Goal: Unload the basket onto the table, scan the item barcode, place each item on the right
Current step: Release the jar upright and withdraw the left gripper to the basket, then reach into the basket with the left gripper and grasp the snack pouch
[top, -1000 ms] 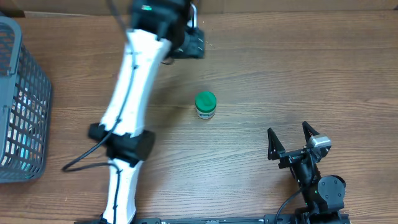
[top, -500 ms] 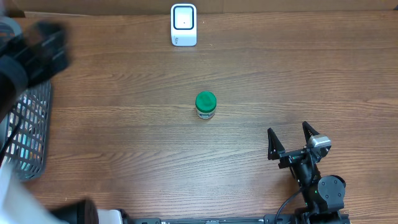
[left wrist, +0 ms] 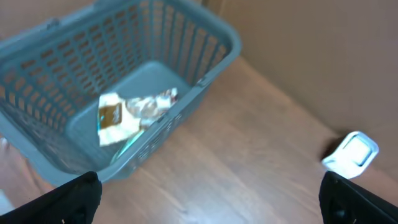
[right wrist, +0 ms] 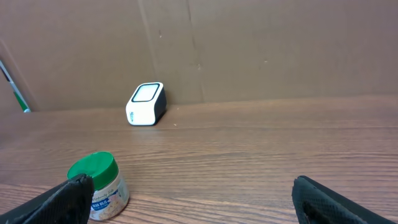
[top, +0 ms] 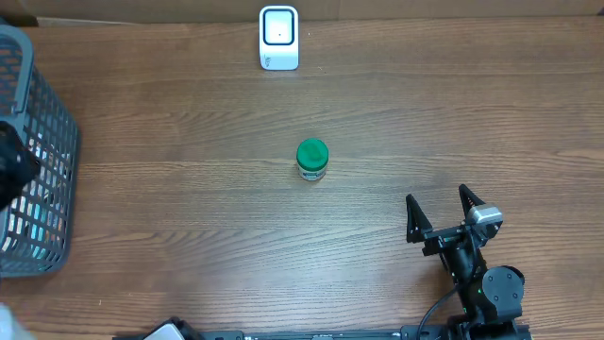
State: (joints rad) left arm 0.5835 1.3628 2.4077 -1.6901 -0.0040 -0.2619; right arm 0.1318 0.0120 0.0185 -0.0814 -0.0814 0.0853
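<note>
The wooden counter [top: 396, 113] filled the overhead view, with a brown cardboard wall [right wrist: 261, 43] standing along its far edge. At the far left sat a grey-blue plastic basket [top: 42, 104] with slatted sides, part of it cut off by the edge of the overhead view. From the left wrist camera the basket [left wrist: 208, 38] was seen from above, with a crumpled brown and white packet [left wrist: 127, 115] lying on its floor.

The right arm [top: 486, 283] rested at the near right corner of the counter. The right fingers [top: 413, 222] pointed toward the far side and stood wide apart with nothing between them. In the right wrist view their 2 dark tips [right wrist: 65, 202] sat at the bottom corners of the frame.

The left fingers [left wrist: 71, 202] hung above the basket area, spread wide and empty. In the overhead view, only a dark blur at the left edge showed there.

A white scanner [top: 279, 38] stood at the far edge near the middle, close to the wall. The item, a small jar [top: 312, 159] with a green lid and white label, stood upright near the centre of the counter. It was well apart from the scanner, the basket and both sets of fingers.
</note>
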